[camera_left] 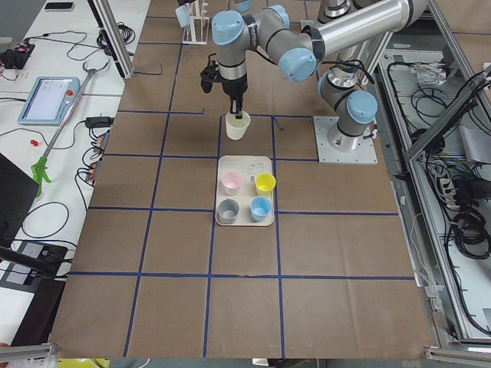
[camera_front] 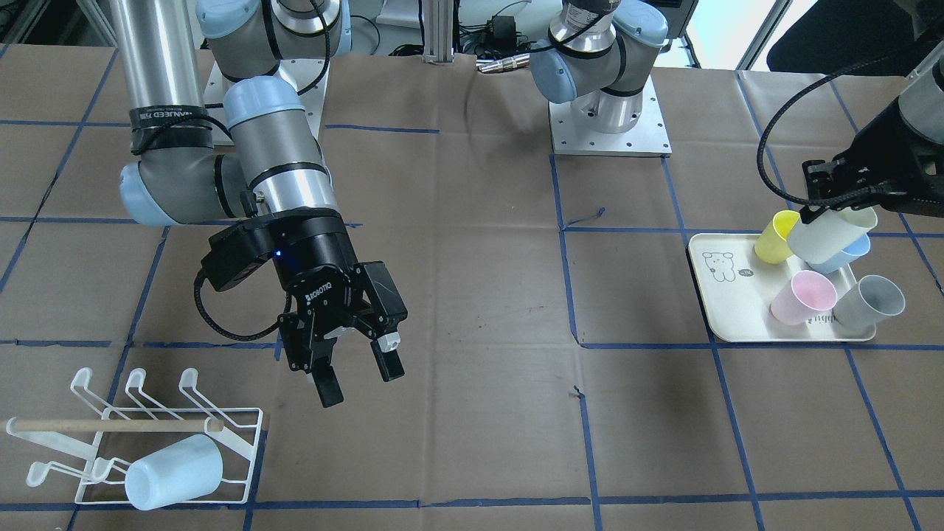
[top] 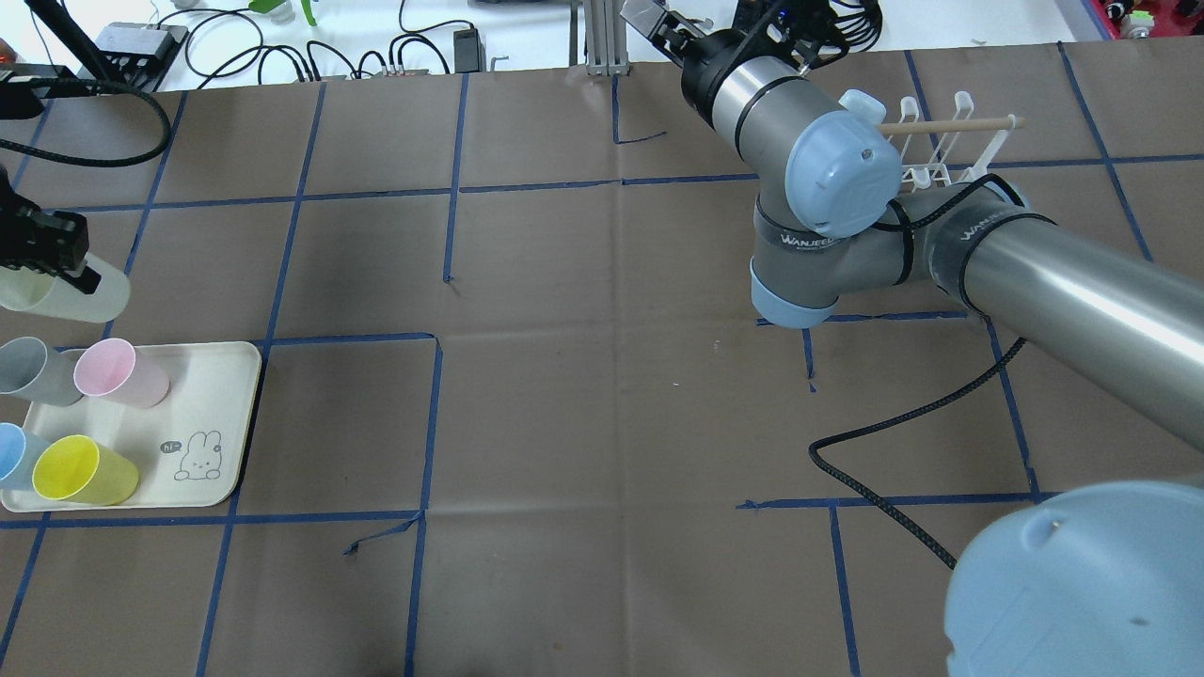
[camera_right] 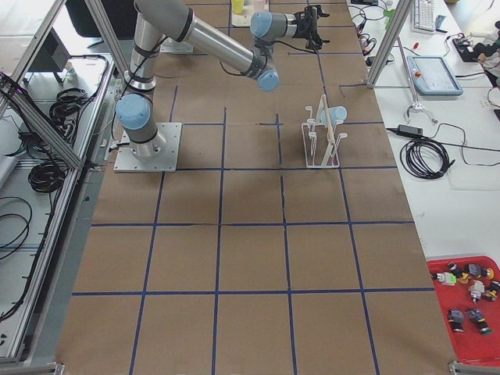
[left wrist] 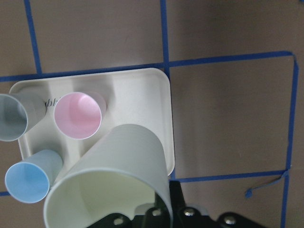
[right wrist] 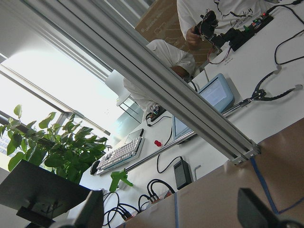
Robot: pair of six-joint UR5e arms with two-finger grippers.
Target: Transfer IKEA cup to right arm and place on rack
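Cream cup (camera_front: 830, 232) held, hand-over pending.
The cream cup is pinched by its rim in the left gripper (camera_front: 815, 212), by the tray (camera_front: 737, 304) at the surface's left edge. It should be carried level to mid-surface and its wall offered to the spread, empty right gripper (camera_front: 360, 380). Counted: six cups, with one held, four on the tray, and one pale blue cup (camera_front: 173, 472) on the rack (camera_front: 110, 425).
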